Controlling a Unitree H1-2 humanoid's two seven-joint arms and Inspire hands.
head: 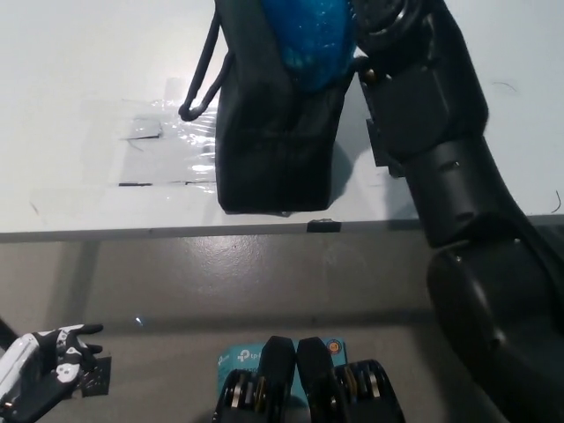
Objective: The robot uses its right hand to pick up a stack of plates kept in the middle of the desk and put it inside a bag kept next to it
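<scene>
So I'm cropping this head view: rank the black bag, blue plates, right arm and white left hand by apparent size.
1. Right arm, though nearness inflates it
2. Black bag
3. Blue plates, partly hidden inside the bag
4. White left hand, cut off at the corner

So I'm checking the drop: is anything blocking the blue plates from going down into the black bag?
Nothing visible blocks them. The blue plates already sit in the open top of the black bag, with the right arm beside it. The bag's inside is hidden. The left robot hand rests low, away from the desk.
</scene>
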